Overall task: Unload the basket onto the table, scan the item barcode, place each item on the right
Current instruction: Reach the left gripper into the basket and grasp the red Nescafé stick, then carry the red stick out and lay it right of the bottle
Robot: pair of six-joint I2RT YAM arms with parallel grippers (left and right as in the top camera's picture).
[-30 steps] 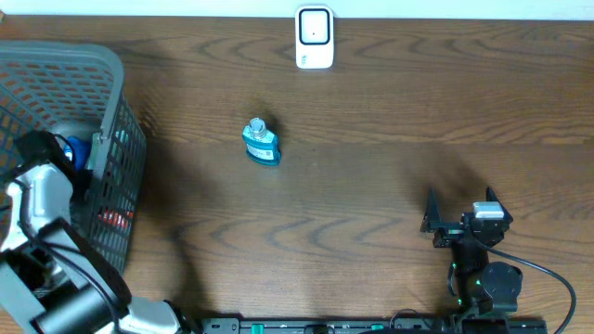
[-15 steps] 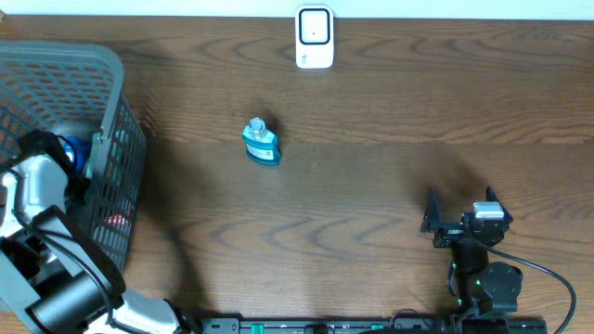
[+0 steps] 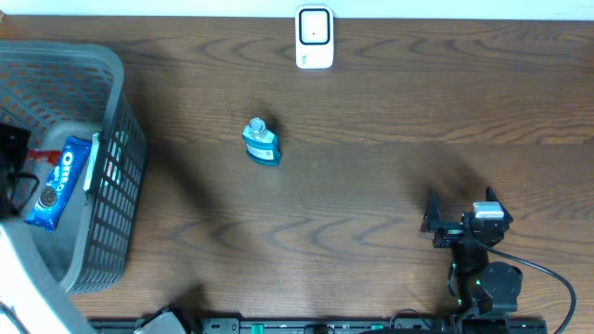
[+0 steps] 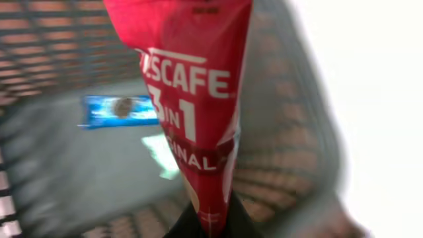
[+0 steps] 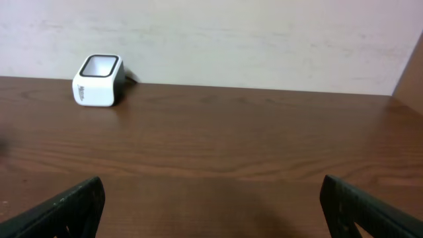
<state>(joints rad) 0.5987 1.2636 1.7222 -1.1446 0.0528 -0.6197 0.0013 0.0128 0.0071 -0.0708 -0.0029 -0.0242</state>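
at the far edge of the desk point(image 3: 418, 111), overhead, stands the scanner point(image 3: 315, 37). left wrist: left end effector point(image 4: 208, 226) clamped on a red coffee sachet point(image 4: 192, 99) above the basket point(image 4: 291, 165) (blurry); carry it steadily, barcode towards the scanner. right wrist: right end effector point(image 5: 211, 205) apart.

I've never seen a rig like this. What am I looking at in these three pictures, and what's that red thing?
It is a robot with two arms, each ending in a two-finger gripper. One picture looks down on the wooden table; the other two come from cameras on the wrists. On the table stand a grey basket holding an Oreo pack, a small teal bottle and a white barcode scanner. The left gripper is shut on a red Nescafe 3 in 1 sachet, held above the basket. The right gripper is open and empty.
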